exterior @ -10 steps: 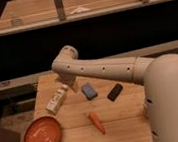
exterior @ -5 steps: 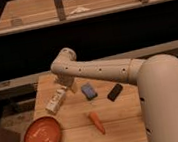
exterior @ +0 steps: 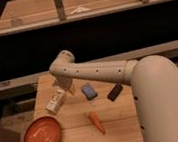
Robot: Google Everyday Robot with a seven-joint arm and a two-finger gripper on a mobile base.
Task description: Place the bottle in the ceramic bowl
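White bottle sits by the left edge of the table; the gripper, wide open and empty just above it, should straddle its middle squarely.

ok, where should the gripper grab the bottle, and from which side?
Grip the bottle mid-body, coming straight down. It appears to lie on its side on the table, slim and angled from near-left to far-right, so set the jaws across its narrow width. The gripper hangs open just above its far end.
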